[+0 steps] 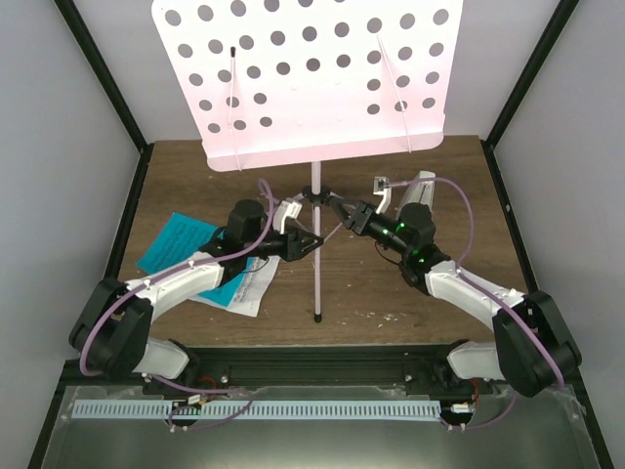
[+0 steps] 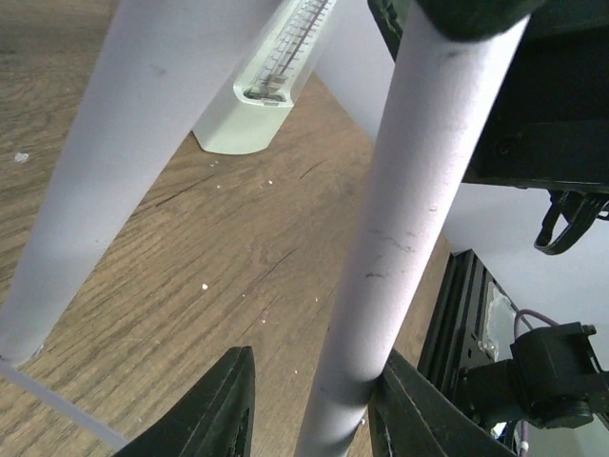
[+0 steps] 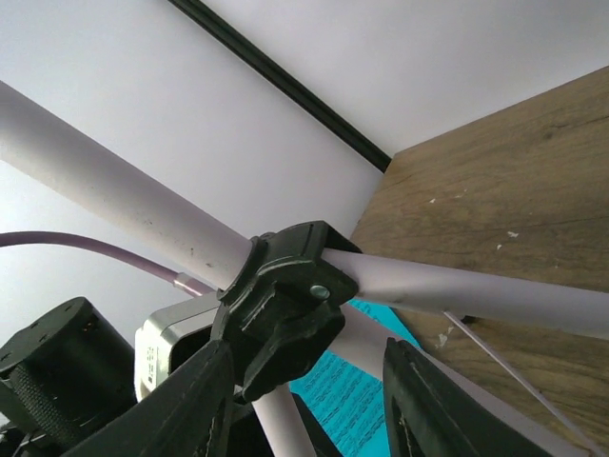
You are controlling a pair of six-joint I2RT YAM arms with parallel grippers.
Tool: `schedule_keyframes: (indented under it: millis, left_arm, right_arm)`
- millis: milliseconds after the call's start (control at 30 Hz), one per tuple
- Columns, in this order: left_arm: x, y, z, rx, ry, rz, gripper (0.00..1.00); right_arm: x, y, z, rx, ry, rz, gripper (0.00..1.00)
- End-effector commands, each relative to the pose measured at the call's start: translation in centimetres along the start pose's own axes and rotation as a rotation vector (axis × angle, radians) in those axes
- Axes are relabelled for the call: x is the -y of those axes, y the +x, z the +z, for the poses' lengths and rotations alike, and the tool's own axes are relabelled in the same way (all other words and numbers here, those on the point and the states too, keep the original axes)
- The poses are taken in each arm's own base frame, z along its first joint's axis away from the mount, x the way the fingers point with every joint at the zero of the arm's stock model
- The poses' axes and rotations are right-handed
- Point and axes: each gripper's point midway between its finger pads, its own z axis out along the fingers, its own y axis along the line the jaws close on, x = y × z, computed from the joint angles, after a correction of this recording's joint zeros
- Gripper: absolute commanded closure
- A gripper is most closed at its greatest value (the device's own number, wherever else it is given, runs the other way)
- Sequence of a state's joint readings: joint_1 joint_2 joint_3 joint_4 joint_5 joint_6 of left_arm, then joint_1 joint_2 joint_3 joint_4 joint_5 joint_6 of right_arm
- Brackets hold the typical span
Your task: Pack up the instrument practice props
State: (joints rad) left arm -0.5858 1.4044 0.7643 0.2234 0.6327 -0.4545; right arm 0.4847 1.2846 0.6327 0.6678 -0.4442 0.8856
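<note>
1. Finding the stand (image 1: 322, 142) upright mid-table, we note booklet (image 1: 181, 239) at 9 o'clock, metronome (image 1: 425, 186) at 3 o'clock.
2. Left gripper (image 2: 319, 381): jaws apart around a leg (image 2: 381, 238).
3. Right gripper (image 3: 304, 362): wide, straddling the hub (image 3: 285, 314).

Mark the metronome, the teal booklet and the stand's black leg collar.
metronome (image 2: 240, 129): left wrist view, on its white base.
teal booklet (image 1: 177, 242): top external view, on the cover.
black leg collar (image 3: 285, 309): right wrist view, on the hub's centre.

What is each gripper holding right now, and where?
Neither clearly grips. The left gripper straddles a stand leg, gap on one side. The right gripper straddles the black leg hub; contact cannot be told.
</note>
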Motion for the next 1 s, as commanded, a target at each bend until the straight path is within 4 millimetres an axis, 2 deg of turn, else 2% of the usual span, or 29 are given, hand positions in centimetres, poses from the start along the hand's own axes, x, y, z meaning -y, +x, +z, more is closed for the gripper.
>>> schedule_keyframes:
  millis: [0, 167, 233, 367, 467, 633, 867, 967]
  left_arm:
    - [-0.6, -0.1, 0.7, 0.0, -0.013, -0.013, 0.68]
    - [-0.5, -0.1, 0.9, 0.0, -0.012, -0.016, 0.76]
    - [-0.4, -0.1, 0.9, -0.001, -0.008, -0.017, 0.83]
    - [-0.3, 0.0, 0.8, -0.005, -0.011, -0.022, 0.91]
    - [-0.3, 0.0, 0.8, -0.008, -0.014, -0.023, 0.96]
    - [-0.3, -0.2, 0.8, -0.004, -0.018, -0.03, 1.0]
    - [-0.1, -0.3, 0.6, -0.009, -0.025, -0.033, 1.0]
    - [0.0, -0.4, 0.4, -0.008, -0.029, -0.028, 1.0]
  right_arm:
    - [-1.6, -0.7, 0.8, -0.02, -0.083, 0.017, 0.56]
    - [-2.4, -0.5, 0.9, -0.029, -0.141, 0.001, 0.8]
    - [-2.3, -0.5, 0.7, -0.02, -0.137, -0.026, 0.88]
    - [-2.1, -0.1, 0.2, -0.013, -0.131, -0.147, 0.97]
    - [-2.5, 0.4, 0.0, -0.023, -0.156, -0.298, 0.99]
    - [-1.8, 0.8, 0.0, 0.011, -0.107, -0.701, 0.99]
    - [0.4, -0.1, 2.4, -0.007, 0.082, -1.274, 0.99]
    - [1.4, -1.3, 3.0, 0.006, 0.194, -1.463, 0.99]
